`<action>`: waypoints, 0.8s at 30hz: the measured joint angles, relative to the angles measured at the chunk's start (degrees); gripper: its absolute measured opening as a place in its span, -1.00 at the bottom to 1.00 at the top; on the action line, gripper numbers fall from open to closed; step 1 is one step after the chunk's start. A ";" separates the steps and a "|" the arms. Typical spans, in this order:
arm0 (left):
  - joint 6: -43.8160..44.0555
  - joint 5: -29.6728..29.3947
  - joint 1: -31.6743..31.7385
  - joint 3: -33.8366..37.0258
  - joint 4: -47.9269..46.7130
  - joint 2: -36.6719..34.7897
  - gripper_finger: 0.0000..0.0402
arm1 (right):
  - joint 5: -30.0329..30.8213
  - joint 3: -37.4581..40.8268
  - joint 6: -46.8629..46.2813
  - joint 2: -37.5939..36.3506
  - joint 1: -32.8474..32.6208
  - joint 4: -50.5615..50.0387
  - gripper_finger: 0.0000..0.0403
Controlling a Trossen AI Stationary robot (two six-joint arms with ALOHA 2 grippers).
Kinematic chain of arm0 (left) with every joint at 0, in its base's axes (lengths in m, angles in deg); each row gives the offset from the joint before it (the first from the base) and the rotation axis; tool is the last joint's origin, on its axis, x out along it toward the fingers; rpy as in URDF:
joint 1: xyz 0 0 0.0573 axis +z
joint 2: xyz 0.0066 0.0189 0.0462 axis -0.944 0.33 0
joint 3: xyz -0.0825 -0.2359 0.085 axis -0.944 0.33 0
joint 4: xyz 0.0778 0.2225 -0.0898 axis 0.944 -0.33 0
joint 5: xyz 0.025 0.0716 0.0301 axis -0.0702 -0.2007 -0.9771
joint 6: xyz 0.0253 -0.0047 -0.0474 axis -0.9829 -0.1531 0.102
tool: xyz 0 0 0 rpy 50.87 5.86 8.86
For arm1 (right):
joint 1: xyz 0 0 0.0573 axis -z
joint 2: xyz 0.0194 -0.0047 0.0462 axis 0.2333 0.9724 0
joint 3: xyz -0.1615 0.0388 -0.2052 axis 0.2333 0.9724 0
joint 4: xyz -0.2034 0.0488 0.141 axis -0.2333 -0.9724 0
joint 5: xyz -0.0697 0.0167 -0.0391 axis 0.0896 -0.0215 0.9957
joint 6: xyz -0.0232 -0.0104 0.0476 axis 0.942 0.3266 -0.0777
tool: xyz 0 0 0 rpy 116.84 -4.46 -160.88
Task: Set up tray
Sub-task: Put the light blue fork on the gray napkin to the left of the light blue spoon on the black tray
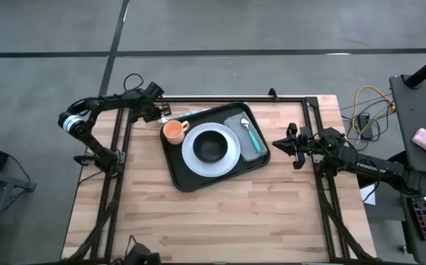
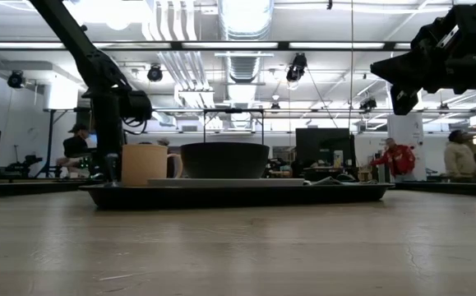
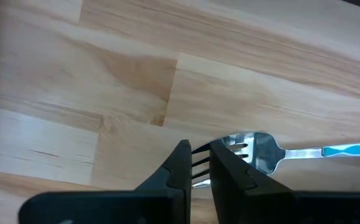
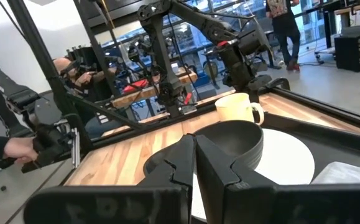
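The black tray (image 1: 176, 173) lies mid-table. It holds a white plate (image 1: 227, 158) with a black bowl (image 1: 210, 146), an orange cup (image 1: 173, 131), and a grey cloth (image 1: 236, 124) with a blue-handled spoon (image 1: 250, 134). A blue-handled fork (image 1: 182, 115) lies on the table just beyond the tray's far left corner. My left gripper (image 1: 159, 115) is down at the fork's tine end, its fingers nearly together around the tines (image 3: 199, 165). My right gripper (image 1: 277, 143) hangs shut and empty above the table, just right of the tray. My left gripper has the fork's tines (image 3: 198, 164) in the narrow gap between its two fingers, at the fork's far-left end. The fingers come from above, pointing down. The fork lies flat on the table, its blue handle (image 3: 354, 149) pointing toward the tray.
Bare wooden table (image 1: 235, 221) lies in front of the tray. Black frame rails run along the far edge (image 1: 286, 98) and both sides. People stand in the room beyond the table.
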 joint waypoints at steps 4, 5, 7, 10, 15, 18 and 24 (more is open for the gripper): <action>0.05 1.33 0.22 -0.01 -0.61 -1.38 -0.92 | -0.01 0.00 -0.18 0.00 0.00 0.00 -0.96; 0.05 1.65 0.30 -0.07 -0.71 -1.91 -0.92 | -0.01 0.00 -0.20 0.00 0.00 0.02 -0.96; 0.04 1.82 0.30 -0.19 -0.91 -3.07 -0.95 | 0.02 0.00 -0.20 0.00 0.00 0.02 -0.96; -0.09 2.11 0.28 -0.28 -0.83 -5.00 -0.97 | 0.01 -0.02 -0.20 0.00 0.00 0.02 -0.96; -0.23 2.12 0.28 -0.25 -2.49 -8.45 -0.98 | -0.01 -0.01 -0.20 0.00 0.00 0.07 -0.96; -0.41 2.10 0.28 -0.23 -2.47 -11.12 -0.98 | -0.01 -0.02 -0.20 0.00 0.00 0.09 -0.96; -1.30 2.10 0.23 -0.20 -2.65 -16.33 -1.00 | -0.01 -0.02 -0.20 0.02 0.00 0.09 -0.96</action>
